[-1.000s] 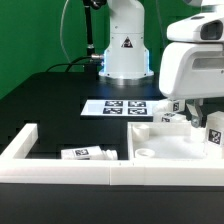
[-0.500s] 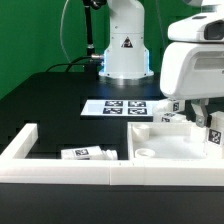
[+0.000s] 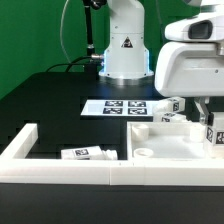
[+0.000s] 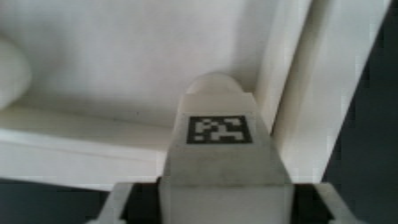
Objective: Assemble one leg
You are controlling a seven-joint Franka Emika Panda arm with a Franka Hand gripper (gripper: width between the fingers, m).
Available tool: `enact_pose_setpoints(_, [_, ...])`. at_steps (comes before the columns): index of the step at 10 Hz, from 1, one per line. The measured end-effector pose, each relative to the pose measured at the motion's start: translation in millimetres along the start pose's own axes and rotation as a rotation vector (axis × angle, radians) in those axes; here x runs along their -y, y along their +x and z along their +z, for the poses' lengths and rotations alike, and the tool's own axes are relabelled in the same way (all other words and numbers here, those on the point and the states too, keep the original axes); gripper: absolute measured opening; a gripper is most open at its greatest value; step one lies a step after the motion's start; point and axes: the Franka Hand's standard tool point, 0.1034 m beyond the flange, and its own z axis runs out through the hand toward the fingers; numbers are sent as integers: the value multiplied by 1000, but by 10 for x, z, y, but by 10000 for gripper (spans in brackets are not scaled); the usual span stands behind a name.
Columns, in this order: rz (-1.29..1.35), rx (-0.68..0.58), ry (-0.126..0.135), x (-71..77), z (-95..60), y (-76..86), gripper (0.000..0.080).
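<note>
My gripper point(image 3: 211, 118) is at the exterior view's right, over the far right part of the large white panel point(image 3: 165, 148). It is shut on a leg point(image 3: 214, 134), a short white post with a square tag, held upright. In the wrist view the leg point(image 4: 221, 125) points away between my fingers point(image 4: 135, 205), its tip over the panel point(image 4: 107, 95) next to a raised white edge point(image 4: 329, 80). Whether the tip touches the panel cannot be told. Two more legs point(image 3: 171, 108) lie behind the panel. Another leg point(image 3: 86, 153) lies flat left of it.
The marker board point(image 3: 118, 107) lies on the black table before the robot base point(image 3: 125, 50). The long white L-shaped wall point(image 3: 40, 166) runs along the front and left side. The panel has a round hole point(image 3: 146, 154) near its front left corner.
The gripper body has turned slightly, with the leg still held. The other parts have not moved.
</note>
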Motion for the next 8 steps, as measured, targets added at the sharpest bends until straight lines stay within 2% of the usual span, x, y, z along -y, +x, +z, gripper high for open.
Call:
enact_pose_setpoints(4, [530, 7, 36, -1, -3, -2, 288])
enact_pose_setpoints(8, [918, 31, 28, 16, 0, -13, 288])
